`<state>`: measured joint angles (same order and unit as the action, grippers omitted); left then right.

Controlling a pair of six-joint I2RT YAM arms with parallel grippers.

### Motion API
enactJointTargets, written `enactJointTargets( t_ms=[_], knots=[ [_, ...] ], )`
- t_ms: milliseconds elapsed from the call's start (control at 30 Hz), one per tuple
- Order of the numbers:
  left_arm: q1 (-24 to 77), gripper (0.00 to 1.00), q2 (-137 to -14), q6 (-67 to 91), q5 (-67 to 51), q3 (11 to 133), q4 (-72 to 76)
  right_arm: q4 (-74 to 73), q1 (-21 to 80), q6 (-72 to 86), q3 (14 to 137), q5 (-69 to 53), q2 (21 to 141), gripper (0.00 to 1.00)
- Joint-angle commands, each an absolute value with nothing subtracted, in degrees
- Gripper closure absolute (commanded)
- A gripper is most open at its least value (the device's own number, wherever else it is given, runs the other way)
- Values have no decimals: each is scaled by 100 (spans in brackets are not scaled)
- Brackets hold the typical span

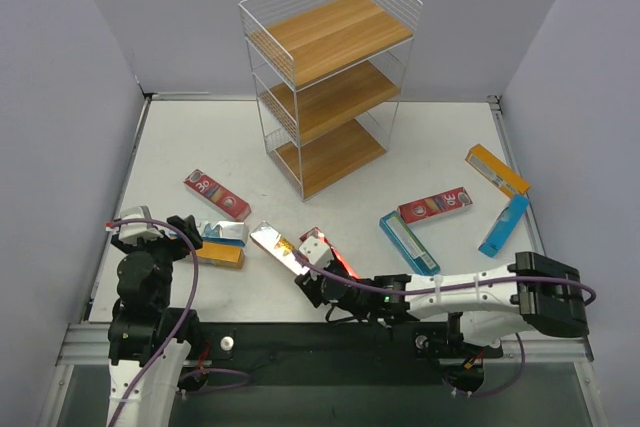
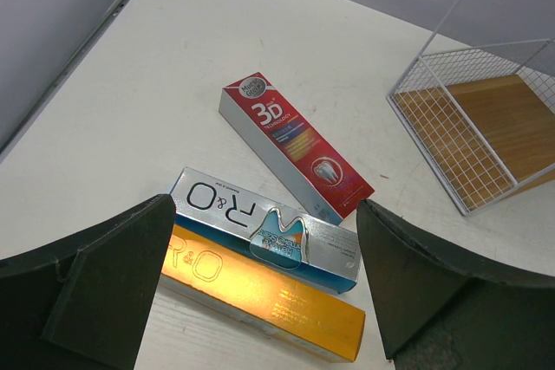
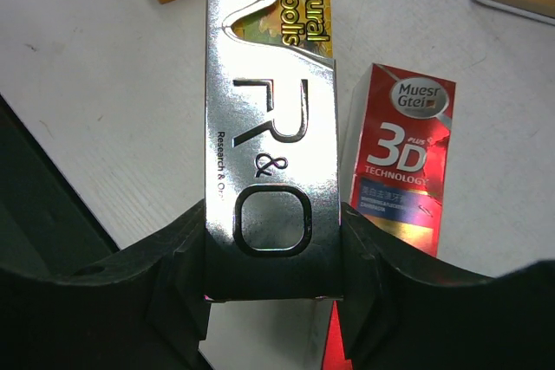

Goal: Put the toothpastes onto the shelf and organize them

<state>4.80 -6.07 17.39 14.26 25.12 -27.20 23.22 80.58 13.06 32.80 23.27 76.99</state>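
The white wire shelf [image 1: 330, 87] with wooden boards stands at the back centre, its boards bare. My right gripper [image 1: 310, 272] is shut on the near end of a silver R&O toothpaste carton [image 3: 269, 110]; in the right wrist view the jaws [image 3: 273, 249] clamp its two sides. A red 3D carton [image 3: 403, 162] lies just to its right. My left gripper [image 1: 160, 237] is open and empty above a silver-and-teal R&O carton [image 2: 260, 231] and an orange carton [image 2: 260, 296] lying side by side. Another red 3D carton [image 2: 295, 146] lies beyond them.
On the right of the table lie a teal carton [image 1: 408, 241], a red carton [image 1: 435, 205], an orange carton [image 1: 497, 169] and a blue carton [image 1: 504, 225]. Grey walls close in on three sides. The shelf's bottom tier [image 2: 486, 127] shows in the left wrist view.
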Motion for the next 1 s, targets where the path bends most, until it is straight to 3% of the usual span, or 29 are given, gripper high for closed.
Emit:
enactJointTargets(
  t_ms=[0, 300, 467, 633, 967],
  knots=[
    [439, 3, -563, 1696, 1345, 2681, -2540, 1829, 7832, 1143, 3410, 2689, 6919, 75],
    [439, 3, -545, 1696, 1301, 2681, -2505, 1274, 6163, 827, 3041, 2295, 5810, 75],
    [431, 3, -562, 1687, 1292, 2672, -2514, 1537, 5029, 694, 3032, 1671, 5985, 76],
    [439, 3, -571, 1670, 1301, 2689, -2514, 2231, 4247, 695, 3181, 1197, 6731, 76],
    [439, 3, -686, 1626, 1195, 2689, -2505, 3357, 3797, 606, 4165, 564, 8734, 75]
  ],
)
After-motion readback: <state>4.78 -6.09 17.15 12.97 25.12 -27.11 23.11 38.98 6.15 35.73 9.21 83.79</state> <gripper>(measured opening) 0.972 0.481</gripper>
